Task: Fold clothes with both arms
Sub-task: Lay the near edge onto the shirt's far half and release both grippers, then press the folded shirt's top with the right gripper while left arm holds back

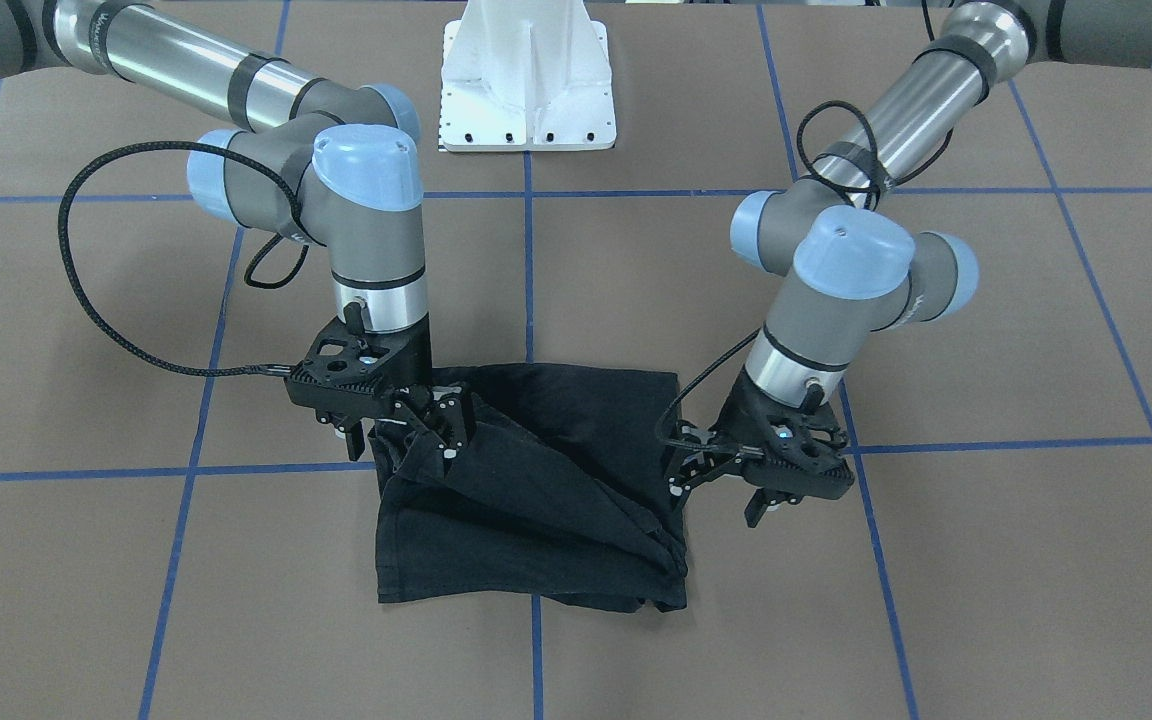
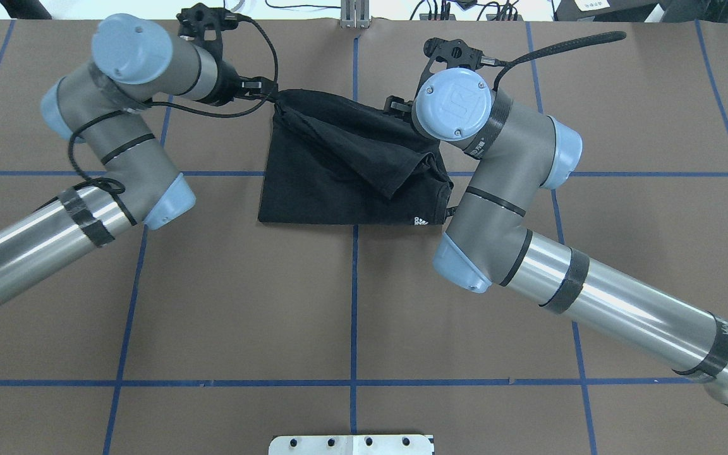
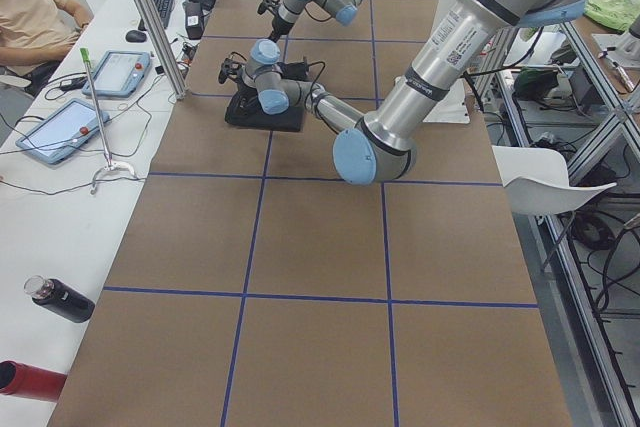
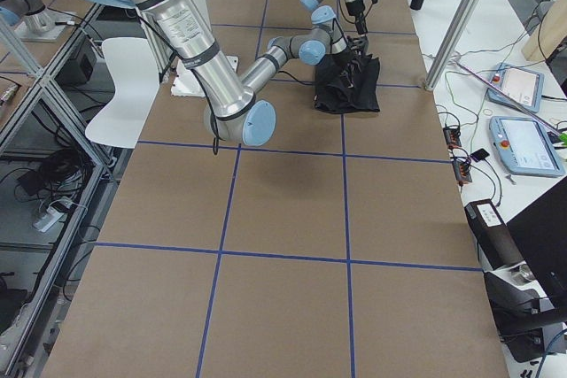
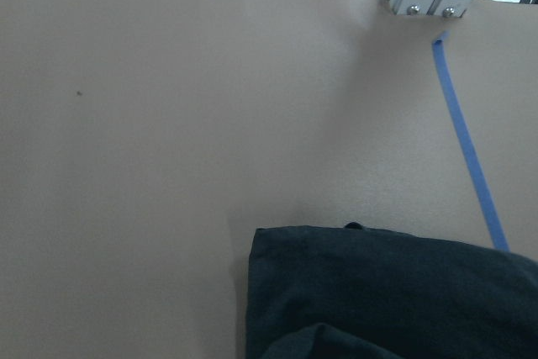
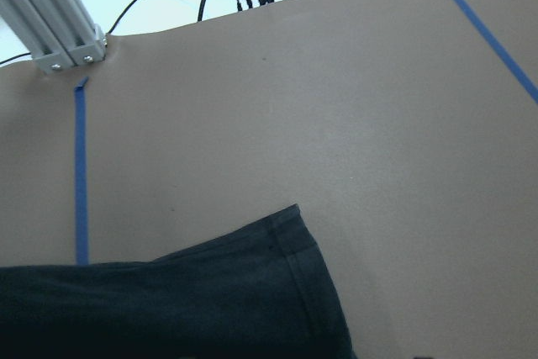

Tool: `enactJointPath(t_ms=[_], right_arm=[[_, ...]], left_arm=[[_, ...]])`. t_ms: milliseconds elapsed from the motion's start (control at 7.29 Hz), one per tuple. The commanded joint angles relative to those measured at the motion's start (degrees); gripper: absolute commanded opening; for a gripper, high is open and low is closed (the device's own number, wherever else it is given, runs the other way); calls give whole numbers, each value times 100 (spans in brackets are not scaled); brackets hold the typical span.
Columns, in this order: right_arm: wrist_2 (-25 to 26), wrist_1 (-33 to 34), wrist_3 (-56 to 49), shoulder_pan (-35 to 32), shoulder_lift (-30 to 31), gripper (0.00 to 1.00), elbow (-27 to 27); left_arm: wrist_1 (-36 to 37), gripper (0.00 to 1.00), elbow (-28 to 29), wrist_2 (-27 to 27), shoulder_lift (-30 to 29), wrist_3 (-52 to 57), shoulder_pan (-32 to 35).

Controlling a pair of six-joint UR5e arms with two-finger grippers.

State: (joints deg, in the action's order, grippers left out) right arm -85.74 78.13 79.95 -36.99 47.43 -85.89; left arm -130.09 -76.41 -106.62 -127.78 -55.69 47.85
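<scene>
Your right end effector (image 1: 436, 430), at centre-left of the front-facing view, was wide open above a corner of the shirt (image 1: 496, 570). Cloth was gathered below it, and a flap (image 1: 556, 490) lay diagonally toward the lower right. Your left end effector (image 1: 684, 470), at centre-right, sat at the shirt's opposite edge. In the overhead view the cloth puckered toward it, but it was open and not holding that corner.

The shirt lay in the middle of the surface (image 1: 936, 600), across the blue tape lines (image 1: 986, 443), between the two end effectors. It was already down to a compact, roughly square bundle with no sleeves sticking out, so the early folds looked done. What remained, by my reading, was finishing the fold: laying the flap flat and square on the lower layer. The upper layer was wrinkled and slanted, so it likely needed smoothing too.
</scene>
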Motion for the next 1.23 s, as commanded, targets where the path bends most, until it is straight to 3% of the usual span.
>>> enactJointPath(t_ms=[0,137,412,686,960,1097], right_arm=[[614,279,-102,557,-190,100,-16],[812,630,-703,761,-373,97,36],[1233,703,-3218,947,-313,94,45],[1253,730,-4894,1036,-235,92,98],[1567,712,-5505,1158,-234,87,387],[1613,721,-5751,1168,-217,78,423]], left_arm=[[-7,100,-751,-202,692,427,119],[-16,100,-743,-193,702,419,111],[-25,100,-743,-193,720,375,119],[-34,100,-743,-193,720,349,119],[-34,100,-726,-193,728,348,119],[-42,100,-726,-193,728,348,119]])
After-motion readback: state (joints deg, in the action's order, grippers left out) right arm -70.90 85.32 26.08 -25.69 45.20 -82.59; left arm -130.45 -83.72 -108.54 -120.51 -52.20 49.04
